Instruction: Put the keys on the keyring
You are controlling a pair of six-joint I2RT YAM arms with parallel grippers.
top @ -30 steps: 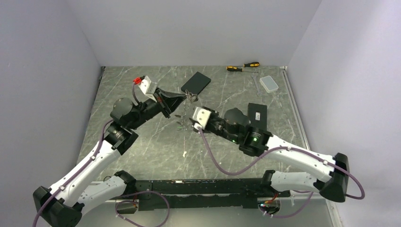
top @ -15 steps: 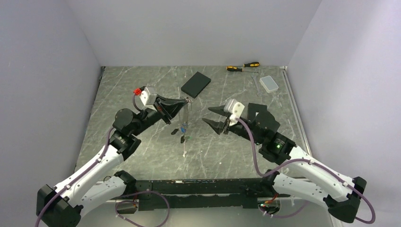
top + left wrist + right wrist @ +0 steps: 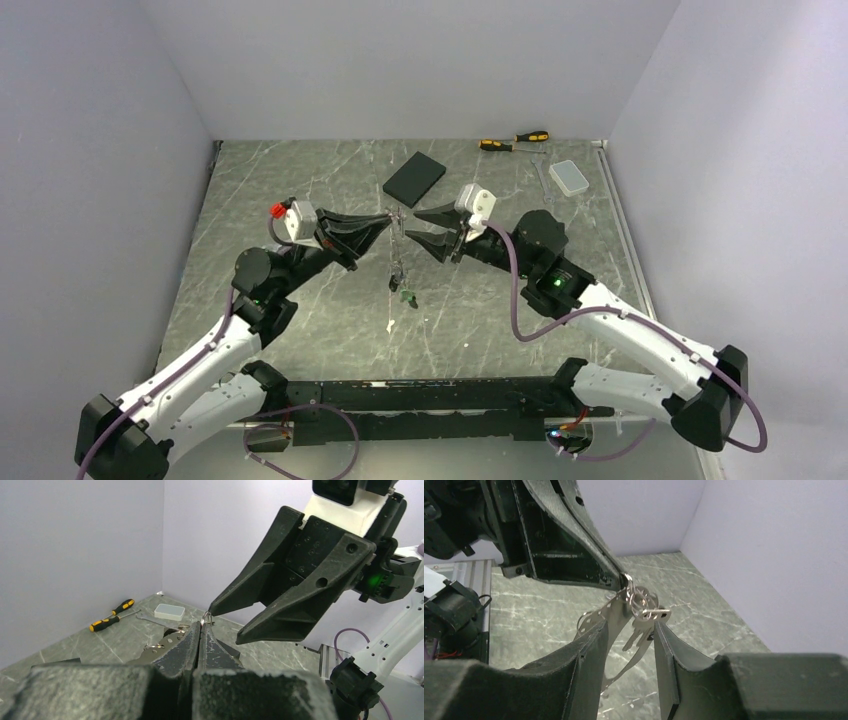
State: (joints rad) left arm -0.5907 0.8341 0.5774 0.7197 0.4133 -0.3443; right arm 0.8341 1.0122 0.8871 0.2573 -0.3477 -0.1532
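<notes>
My left gripper is shut on the keyring and holds it above the table. Only a small arc of wire shows past its fingertips. Below it hangs a silver perforated band, and the keys dangle with dark and green heads. In the right wrist view two silver keys hang from small rings. My right gripper is open and faces the left one. I cannot tell whether it touches the keys.
A flat black box lies behind the grippers. Two yellow-and-black screwdrivers, a wrench and a small white case sit at the back right. A small pale scrap lies on the marble table.
My right gripper backed off to the right, then rose and came in again towards the hanging keys. My left gripper shifted slightly to the front and lower with the keyring, and the keys swung along.
</notes>
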